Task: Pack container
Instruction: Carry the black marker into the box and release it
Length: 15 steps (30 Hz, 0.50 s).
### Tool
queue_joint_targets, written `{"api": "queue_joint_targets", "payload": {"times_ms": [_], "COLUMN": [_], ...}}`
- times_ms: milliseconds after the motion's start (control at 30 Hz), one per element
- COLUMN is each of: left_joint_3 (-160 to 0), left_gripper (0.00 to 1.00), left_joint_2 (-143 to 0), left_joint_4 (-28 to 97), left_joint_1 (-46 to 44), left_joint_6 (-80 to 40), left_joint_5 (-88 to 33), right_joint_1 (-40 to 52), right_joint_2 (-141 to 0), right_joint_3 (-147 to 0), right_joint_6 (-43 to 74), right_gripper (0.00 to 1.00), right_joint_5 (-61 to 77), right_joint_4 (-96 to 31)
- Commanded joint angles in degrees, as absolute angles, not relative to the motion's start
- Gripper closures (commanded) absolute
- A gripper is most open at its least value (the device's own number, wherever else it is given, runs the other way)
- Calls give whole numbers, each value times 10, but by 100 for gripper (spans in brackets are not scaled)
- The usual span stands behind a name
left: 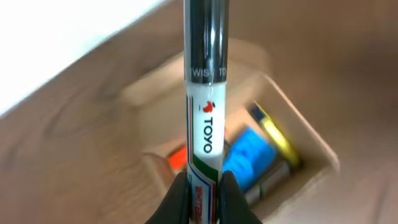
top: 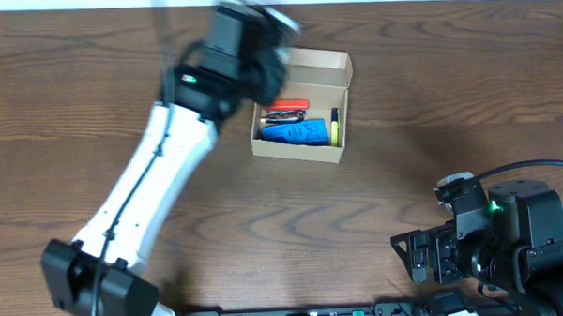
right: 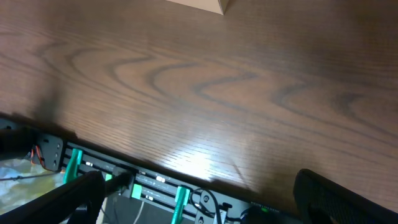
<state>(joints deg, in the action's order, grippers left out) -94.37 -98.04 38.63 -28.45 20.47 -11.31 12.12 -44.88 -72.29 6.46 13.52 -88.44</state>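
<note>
The container (top: 327,67), a small tan cardboard box with its flap up, sits at the table's far centre. Inside lie a blue item (top: 296,132), a red item (top: 286,109) and a yellow pen (top: 336,126). My left gripper (left: 203,194) is shut on a white marker (left: 205,124) with a black cap and "TOYO" printed on it. In the left wrist view the marker hangs above the container (left: 311,140), over its contents. In the overhead view the left gripper (top: 255,44) is blurred at the box's far-left corner. My right gripper (right: 205,199) is open and empty near the front edge.
The right arm (top: 496,240) rests at the table's front right. A black rail with green clips (right: 155,186) runs along the front edge. Wood-grain tabletop (top: 430,96) surrounds the box.
</note>
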Motion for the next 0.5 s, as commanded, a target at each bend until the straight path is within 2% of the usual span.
{"api": "queue_joint_targets", "payload": {"times_ms": [0, 133, 467], "left_joint_3": [-939, -939, -939], "left_gripper": [94, 94, 94], "left_joint_2": [-1001, -1020, -1103], "left_joint_4": [414, 416, 413], "left_joint_1": [-326, -354, -354], "left_joint_6": [563, 701, 783], "left_joint_5": [-133, -99, 27], "right_joint_1": [117, 117, 117], "right_joint_2": [-449, -449, -449], "right_joint_3": [-729, -729, -729], "right_joint_6": [57, 57, 57], "right_gripper": [1, 1, 1], "right_joint_5": [137, 137, 137], "right_joint_4": [-883, -883, -883]}}
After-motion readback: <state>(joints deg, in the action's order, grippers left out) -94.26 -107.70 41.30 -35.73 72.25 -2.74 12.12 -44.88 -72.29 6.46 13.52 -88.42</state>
